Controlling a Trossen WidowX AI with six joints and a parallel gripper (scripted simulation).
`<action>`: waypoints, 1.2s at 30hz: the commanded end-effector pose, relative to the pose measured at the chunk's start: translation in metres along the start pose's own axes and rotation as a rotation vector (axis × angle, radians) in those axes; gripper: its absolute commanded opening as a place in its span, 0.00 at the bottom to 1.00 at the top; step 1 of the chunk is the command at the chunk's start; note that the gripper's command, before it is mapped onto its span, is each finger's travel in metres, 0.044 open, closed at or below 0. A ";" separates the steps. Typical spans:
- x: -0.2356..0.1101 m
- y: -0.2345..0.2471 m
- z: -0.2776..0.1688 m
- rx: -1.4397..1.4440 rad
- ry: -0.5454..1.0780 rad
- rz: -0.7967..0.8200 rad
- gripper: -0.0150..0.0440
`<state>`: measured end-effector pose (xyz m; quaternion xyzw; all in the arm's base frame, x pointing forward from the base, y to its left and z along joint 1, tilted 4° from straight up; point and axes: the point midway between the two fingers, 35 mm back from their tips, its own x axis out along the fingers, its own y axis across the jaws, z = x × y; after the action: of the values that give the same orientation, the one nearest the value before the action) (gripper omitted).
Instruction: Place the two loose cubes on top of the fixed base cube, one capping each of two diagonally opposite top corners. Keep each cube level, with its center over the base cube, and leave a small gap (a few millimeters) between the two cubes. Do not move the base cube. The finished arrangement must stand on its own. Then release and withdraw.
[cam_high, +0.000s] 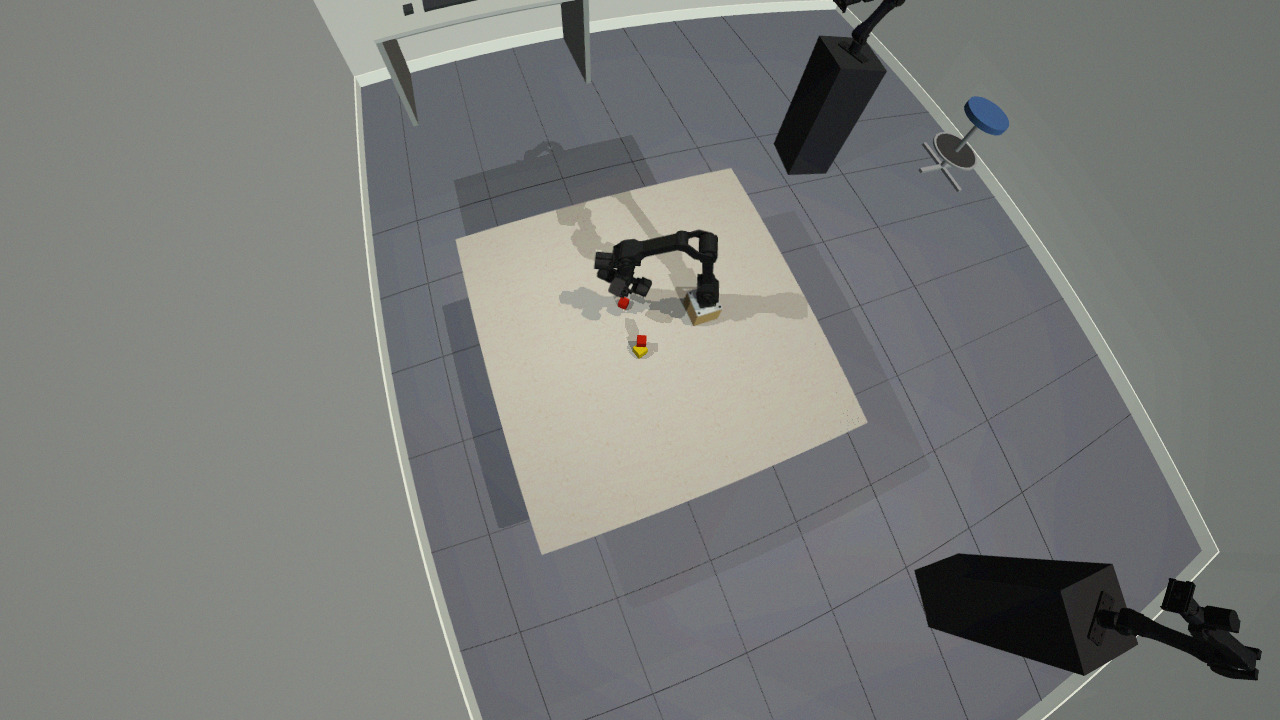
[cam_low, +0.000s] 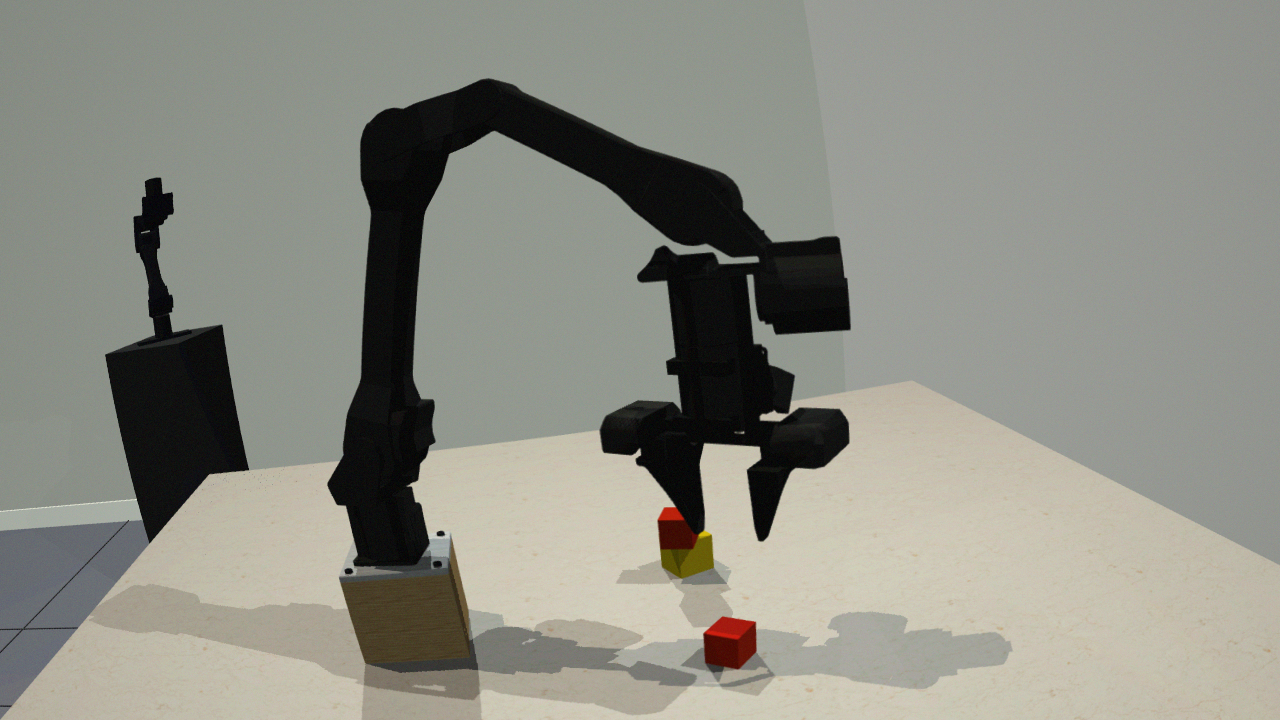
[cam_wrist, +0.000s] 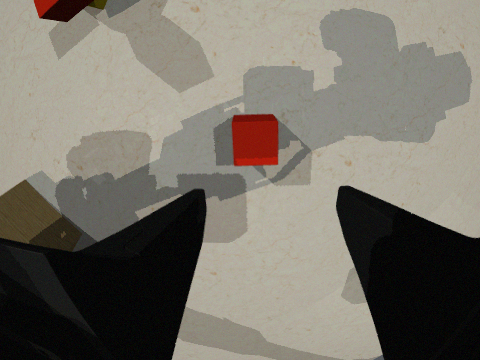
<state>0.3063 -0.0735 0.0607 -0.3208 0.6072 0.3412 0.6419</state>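
Observation:
The yellow base cube (cam_high: 640, 351) (cam_low: 691, 557) stands on the beige table. One red cube (cam_high: 640, 340) (cam_low: 673, 530) sits on top of it, over one corner. The second red cube (cam_high: 623, 303) (cam_low: 729, 641) (cam_wrist: 255, 140) lies alone on the table. My gripper (cam_high: 629, 291) (cam_low: 728, 530) (cam_wrist: 272, 198) is open and empty. It hangs well above the table, over the lone red cube. In the wrist view that cube shows just ahead of the gap between the two fingers. The stacked pair is off to the upper left there.
The arm stands on a wooden mount block (cam_high: 703, 309) (cam_low: 407, 613) (cam_wrist: 27, 214) on the table (cam_high: 680, 447). Two black pedestals (cam_high: 827, 102) (cam_high: 1020, 608) with other arms stand on the floor around it. A blue stool (cam_high: 984, 116) stands at the far right.

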 end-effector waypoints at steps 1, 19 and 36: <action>0.031 0.001 -0.002 -0.002 0.007 0.015 0.70; 0.077 0.004 -0.003 -0.002 0.007 0.015 0.70; 0.104 0.004 -0.003 -0.002 0.007 0.015 0.70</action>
<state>0.3053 -0.0691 -0.0375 -0.3199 0.6093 0.3462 0.6377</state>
